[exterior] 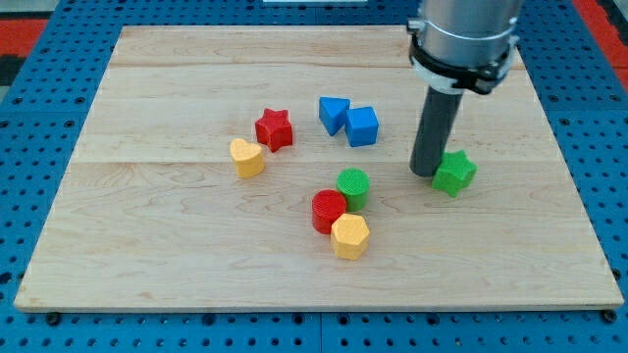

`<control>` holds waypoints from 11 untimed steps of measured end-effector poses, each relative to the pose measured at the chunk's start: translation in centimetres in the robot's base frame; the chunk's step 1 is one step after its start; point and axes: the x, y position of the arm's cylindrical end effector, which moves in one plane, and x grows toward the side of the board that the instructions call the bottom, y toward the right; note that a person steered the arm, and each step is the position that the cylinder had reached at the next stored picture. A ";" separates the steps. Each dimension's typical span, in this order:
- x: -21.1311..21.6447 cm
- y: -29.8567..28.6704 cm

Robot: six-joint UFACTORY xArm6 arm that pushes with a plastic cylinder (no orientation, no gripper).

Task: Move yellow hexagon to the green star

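Note:
The yellow hexagon lies below the board's middle, touching the red cylinder just above and to its left. The green star lies toward the view's right. My tip stands right beside the green star's left side, touching or nearly touching it. The tip is well to the right of and above the yellow hexagon.
A green cylinder sits against the red cylinder's upper right. A yellow heart-like block and a red star lie left of centre. A blue triangular block and a blue cube lie above centre. The wooden board rests on a blue pegboard.

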 end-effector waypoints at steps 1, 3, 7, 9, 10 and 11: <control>1.3 -1.4; 9.9 -2.1; 10.6 -11.3; 9.3 -6.3; 8.3 -7.6; 6.5 -7.7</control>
